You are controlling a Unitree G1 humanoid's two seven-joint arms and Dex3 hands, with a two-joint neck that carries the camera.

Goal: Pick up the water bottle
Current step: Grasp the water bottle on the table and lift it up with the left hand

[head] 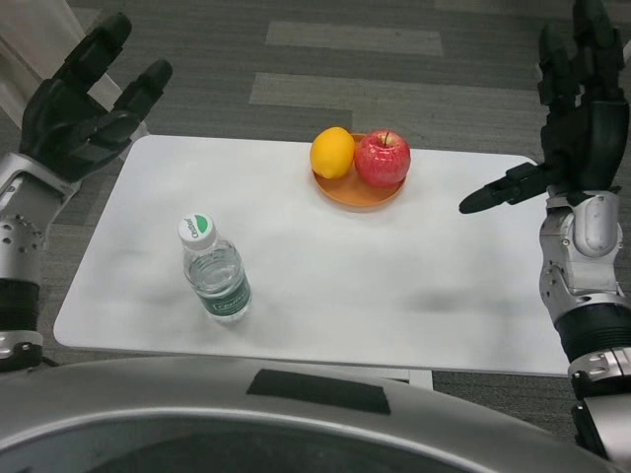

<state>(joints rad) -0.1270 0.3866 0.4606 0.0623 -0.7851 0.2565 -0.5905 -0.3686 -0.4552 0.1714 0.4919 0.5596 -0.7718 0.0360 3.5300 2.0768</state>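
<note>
Worktop (pixel 414 305), a white rectangular surface with rounded corners, fills the middle of the head view, with grey striped carpet (pixel 345 59) beyond it. Toward the near left part of the worktop stands the small clear plastic water bottle (pixel 214 269) with a white cap marked in green and a green label band low on its body; it is upright, seen from above, and nothing touches it. At the far side, a little right of centre, sits a shallow round orange plate (pixel 357 190). On the plate rest a yellow lemon (pixel 332 153) at the left and a red apple (pixel 383 159) at the right, the two touching or very nearly so. Plate and bottle are well apart.

Raised at the far left corner of the worktop is the black left hand (pixel 84 103), released, its fingers spread and slightly curled with nothing between them; its silver forearm (pixel 20 227) runs down the picture's left edge. It is well apart from the bottle, up and to the left of it. The black right hand (pixel 572 113) is held up at the right edge of the worktop, also released and grasping nothing, fingers pointing upward and the thumb sticking out leftward over the surface. Its silver forearm (pixel 582 266) descends along the picture's right edge.
</note>
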